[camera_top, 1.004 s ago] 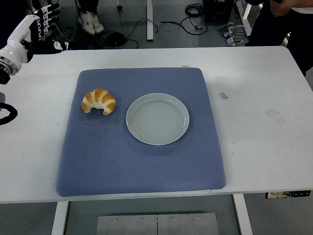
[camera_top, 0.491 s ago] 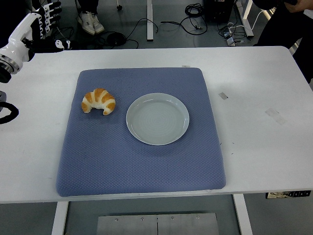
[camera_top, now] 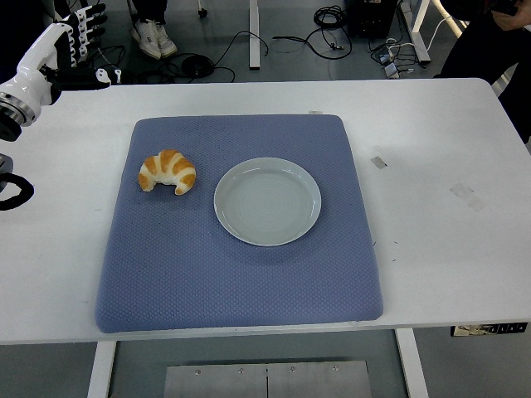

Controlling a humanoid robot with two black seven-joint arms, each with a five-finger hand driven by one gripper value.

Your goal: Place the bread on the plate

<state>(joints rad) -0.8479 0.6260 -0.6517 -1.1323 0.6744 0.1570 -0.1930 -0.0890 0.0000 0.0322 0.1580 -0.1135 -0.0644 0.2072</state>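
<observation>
A golden croissant (camera_top: 168, 172) lies on the left part of a blue mat (camera_top: 241, 249). Just to its right on the same mat sits a round pale plate (camera_top: 267, 201) with nothing on it. My left hand (camera_top: 73, 43) is raised at the far top left, beyond the table's back edge and well away from the croissant; its fingers are spread and hold nothing. My right arm does not show.
The white table (camera_top: 440, 207) has bare surface right of the mat, with small bits of tape (camera_top: 379, 162) on it. Cables and a person's shoes (camera_top: 154, 37) lie on the floor behind. A person in dark clothing (camera_top: 489, 41) stands at the top right corner.
My left hand has barely moved. The person at the top right has moved a little further right. Croissant and plate have not moved.
</observation>
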